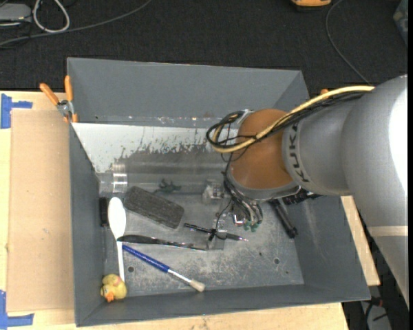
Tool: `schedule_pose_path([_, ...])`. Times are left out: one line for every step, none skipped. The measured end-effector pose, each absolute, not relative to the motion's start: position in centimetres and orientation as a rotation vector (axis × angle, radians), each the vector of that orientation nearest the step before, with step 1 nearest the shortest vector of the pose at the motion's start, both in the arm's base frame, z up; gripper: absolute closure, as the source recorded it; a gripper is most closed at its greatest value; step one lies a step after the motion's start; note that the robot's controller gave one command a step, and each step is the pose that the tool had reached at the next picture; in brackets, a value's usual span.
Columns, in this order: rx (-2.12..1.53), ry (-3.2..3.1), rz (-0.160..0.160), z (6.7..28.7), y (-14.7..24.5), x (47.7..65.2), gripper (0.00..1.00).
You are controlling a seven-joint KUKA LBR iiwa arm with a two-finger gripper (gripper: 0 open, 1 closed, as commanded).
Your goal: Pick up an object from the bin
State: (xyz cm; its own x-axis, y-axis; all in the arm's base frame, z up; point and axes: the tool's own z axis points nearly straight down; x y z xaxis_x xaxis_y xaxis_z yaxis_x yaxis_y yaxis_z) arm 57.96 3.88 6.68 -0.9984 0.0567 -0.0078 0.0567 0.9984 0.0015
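Observation:
My gripper (224, 229) hangs low in the middle of the bin, under the arm's orange cover. Its tip is right above a thin black rod (201, 229) that lies across the floor. A second slim black stick (162, 240) lies just to the left, its right end close to the gripper. A dark grey rectangular block (155, 207) rests further left, apart from the gripper. I see nothing held in the gripper.
A clear tube (158, 174) lies along the back wall, with a small clear piece (213, 191) at its right end. A white spoon (117, 218), a blue paintbrush (158, 265) and a yellow duck (112, 288) lie front left. A black bar (284, 220) lies right of the arm.

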Motion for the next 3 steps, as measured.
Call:
schedule_pose_path([0.050,3.140,0.005,7.1,6.2,58.5,1.00])
schedule_pose_path([0.049,3.140,0.005,7.1,6.2,58.5,1.00])
schedule_pose_path([0.047,3.149,0.004,8.3,6.2,58.2,1.00])
